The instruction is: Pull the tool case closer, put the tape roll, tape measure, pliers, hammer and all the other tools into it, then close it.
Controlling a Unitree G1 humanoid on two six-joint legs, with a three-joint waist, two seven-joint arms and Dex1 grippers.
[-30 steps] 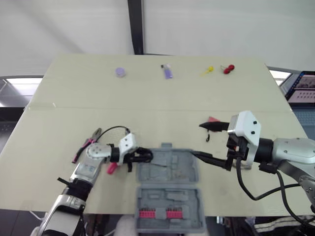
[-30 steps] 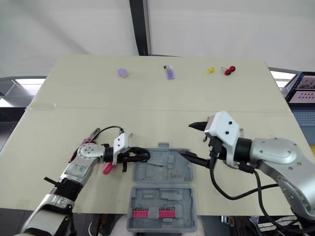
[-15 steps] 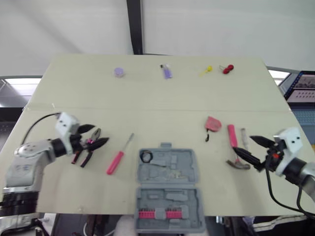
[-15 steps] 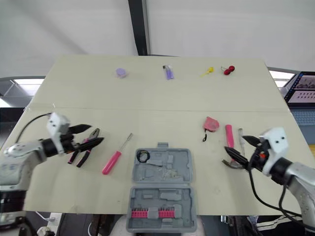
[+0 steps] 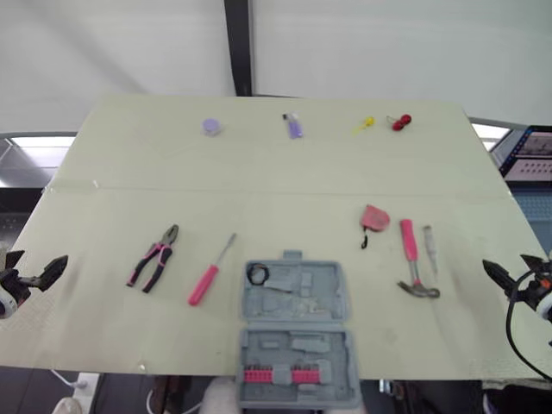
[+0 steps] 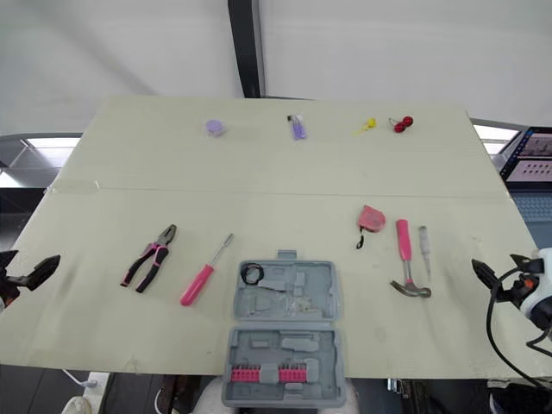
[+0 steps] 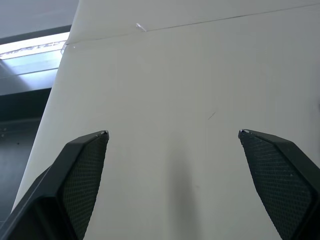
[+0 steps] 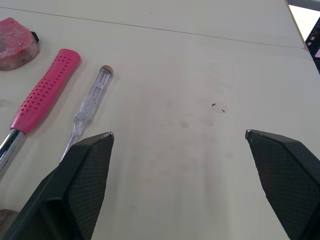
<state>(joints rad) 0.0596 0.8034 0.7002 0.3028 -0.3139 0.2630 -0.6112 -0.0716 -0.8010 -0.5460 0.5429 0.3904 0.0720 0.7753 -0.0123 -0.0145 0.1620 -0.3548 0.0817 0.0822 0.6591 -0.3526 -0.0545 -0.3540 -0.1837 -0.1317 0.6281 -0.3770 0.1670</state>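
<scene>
The grey tool case (image 5: pixel 293 332) lies open at the table's front middle, with a black tape roll (image 5: pixel 257 274) in its far left corner. Left of it lie the pink-handled pliers (image 5: pixel 153 259) and a pink screwdriver (image 5: pixel 210 272). To the right are the pink tape measure (image 5: pixel 373 217), the pink-handled hammer (image 5: pixel 410 259) and a clear tester screwdriver (image 5: pixel 430 248). My left gripper (image 5: pixel 34 263) is open at the table's left edge, over bare table (image 7: pixel 172 132). My right gripper (image 5: pixel 511 263) is open at the right edge, beyond the tester screwdriver (image 8: pixel 87 107) and the hammer handle (image 8: pixel 45 92).
Along the table's far edge sit a small purple disc (image 5: pixel 211 126), a purple item (image 5: pixel 294 127), a yellow piece (image 5: pixel 364 124) and a red piece (image 5: pixel 400 121). A screen (image 5: pixel 530 153) stands off the table's right side. A seam crosses the tabletop (image 5: pixel 276 172).
The left gripper opened and left the tape roll in the case. Both arms drew back from the case to the table's left and right edges.
</scene>
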